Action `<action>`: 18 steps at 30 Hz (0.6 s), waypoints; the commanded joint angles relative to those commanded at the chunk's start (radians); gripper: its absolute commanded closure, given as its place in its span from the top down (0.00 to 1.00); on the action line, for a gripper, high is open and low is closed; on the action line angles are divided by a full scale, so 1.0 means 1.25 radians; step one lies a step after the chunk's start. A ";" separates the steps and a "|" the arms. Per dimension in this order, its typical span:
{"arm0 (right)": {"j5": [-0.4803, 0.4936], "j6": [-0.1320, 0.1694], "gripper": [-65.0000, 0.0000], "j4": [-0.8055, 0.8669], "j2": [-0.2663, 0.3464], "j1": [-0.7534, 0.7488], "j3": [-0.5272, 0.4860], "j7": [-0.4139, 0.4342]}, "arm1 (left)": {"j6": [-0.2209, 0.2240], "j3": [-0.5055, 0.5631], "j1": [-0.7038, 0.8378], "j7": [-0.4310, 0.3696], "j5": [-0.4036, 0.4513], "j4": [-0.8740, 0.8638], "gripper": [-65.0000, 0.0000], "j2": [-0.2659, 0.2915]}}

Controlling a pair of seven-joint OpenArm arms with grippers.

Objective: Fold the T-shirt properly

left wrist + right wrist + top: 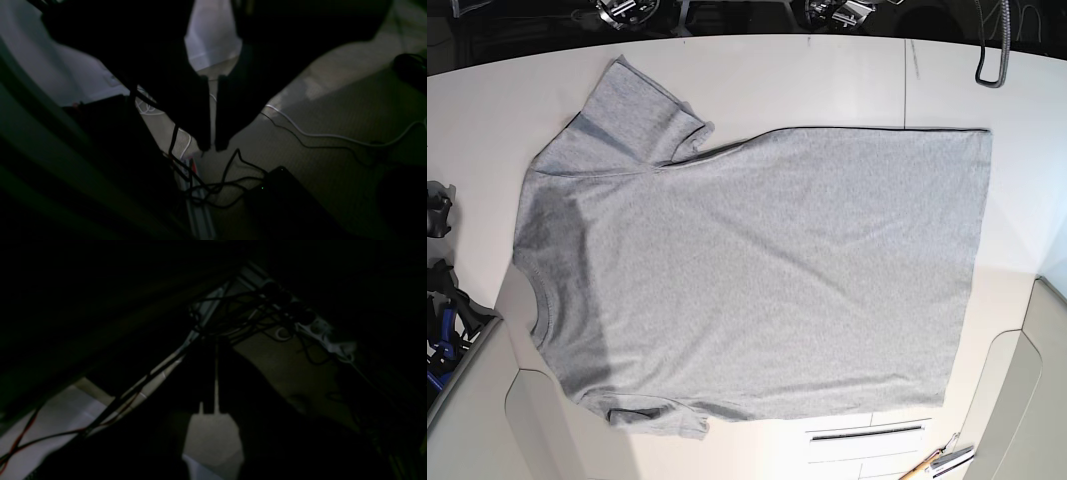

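Observation:
The heather-grey T-shirt (pixel 757 270) lies spread flat on the white table (pixel 827 80) in the base view, plain side up. Its neck is at the left, its hem at the right, one sleeve at the top left and the other at the bottom left. No lettering shows. Both grippers appear in part at the top edge of the base view. In the dark left wrist view, my left gripper (pixel 212 146) hangs over the floor, its fingers nearly touching and holding nothing. In the very dark right wrist view, my right gripper (pixel 216 343) shows only a thin slit between its fingers and holds nothing.
Cables (pixel 317 135) and a black box (pixel 283 196) lie on the floor under the left gripper. A power strip (pixel 320 330) with cables lies under the right one. Small tools (pixel 937 462) sit at the table's bottom right, and dark gear (pixel 442 300) at its left edge.

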 joint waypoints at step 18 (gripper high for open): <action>0.013 0.105 0.01 0.089 0.105 -0.076 0.000 0.000 | 0.000 -0.010 0.101 0.024 -0.074 0.125 0.06 -0.058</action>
